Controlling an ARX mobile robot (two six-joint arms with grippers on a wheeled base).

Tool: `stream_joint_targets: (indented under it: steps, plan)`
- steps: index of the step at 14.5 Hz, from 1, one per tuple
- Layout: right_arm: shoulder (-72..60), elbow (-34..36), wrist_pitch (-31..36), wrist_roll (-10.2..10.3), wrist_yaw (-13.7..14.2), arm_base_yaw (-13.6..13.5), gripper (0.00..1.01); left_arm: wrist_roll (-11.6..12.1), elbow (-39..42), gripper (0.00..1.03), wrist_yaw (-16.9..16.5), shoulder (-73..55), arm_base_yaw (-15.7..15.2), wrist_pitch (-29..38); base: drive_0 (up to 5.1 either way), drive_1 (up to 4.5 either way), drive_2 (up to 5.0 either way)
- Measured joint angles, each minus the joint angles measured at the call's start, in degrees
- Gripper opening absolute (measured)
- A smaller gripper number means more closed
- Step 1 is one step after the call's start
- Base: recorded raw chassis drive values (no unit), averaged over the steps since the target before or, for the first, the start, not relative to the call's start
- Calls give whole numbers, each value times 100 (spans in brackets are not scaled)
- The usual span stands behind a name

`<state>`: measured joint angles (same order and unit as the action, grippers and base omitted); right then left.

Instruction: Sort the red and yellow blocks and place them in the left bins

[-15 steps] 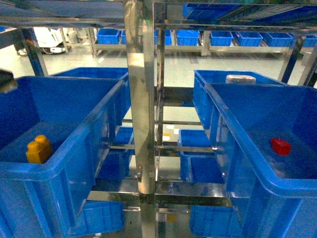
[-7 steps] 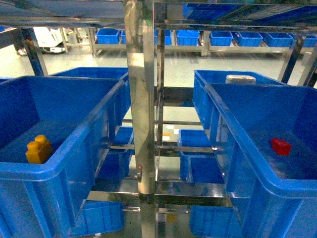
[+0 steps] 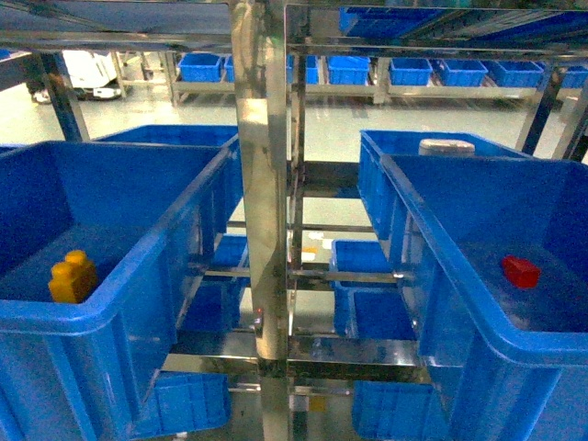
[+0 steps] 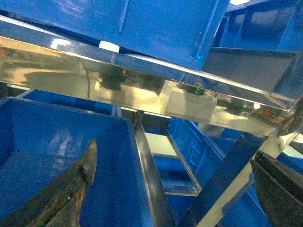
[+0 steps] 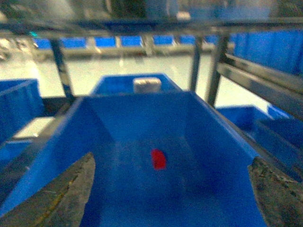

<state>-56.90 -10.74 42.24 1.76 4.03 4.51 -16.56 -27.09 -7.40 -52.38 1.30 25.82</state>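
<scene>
Dark fingers of the left gripper (image 4: 175, 189) and right gripper (image 5: 170, 189) are spread apart, grasping nothing. Red block (image 5: 158, 159) lies on the right crate's (image 3: 432, 230) floor below the right gripper. Yellow block (image 3: 73, 277) sits in the left crate (image 3: 138, 266).

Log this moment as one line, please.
yellow brick: in left crate | red cube: in right crate | grippers: both open, empty
</scene>
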Motion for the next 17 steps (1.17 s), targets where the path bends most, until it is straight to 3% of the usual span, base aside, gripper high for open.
stream_joint_targets:
  steps: [1,2,3,4,5,7,8,9,17]
  plan:
    - [-33,109,481,-33,-472,92,90,28,2,98,28,0,-4,-13,0,0,0]
    - [136,227,468,-63,-785,72,79,479,153,86,494,120,-87,57,0,0,0]
    - [428,413,302,-96,-848,9,66,909,452,76,704,332,-120,122,0,0,0]
    - [719,531,101,-116,-490,-289,52,1270,826,61,758,562,-149,188,0,0,0]
    - [1014,614,-50,-136,-492,-485,39,1421,1060,48,743,717,-140,258,0,0,0]
    - [1185,876,116,-138,-404,-444,15,1552,1462,23,743,1093,-127,282,0,0,0]
    - [1440,990,-282,-144,-402,-450,1,1554,1624,10,748,1281,-127,275,0,0,0]
    - [1751,990,-396,-157,-404,-450,2,1550,1755,1,743,1436,-129,245,0,0,0]
    - [3628,997,-2164,-160,-402,-450,2,1561,2417,2,743,2835,-129,-492,0,0,0]
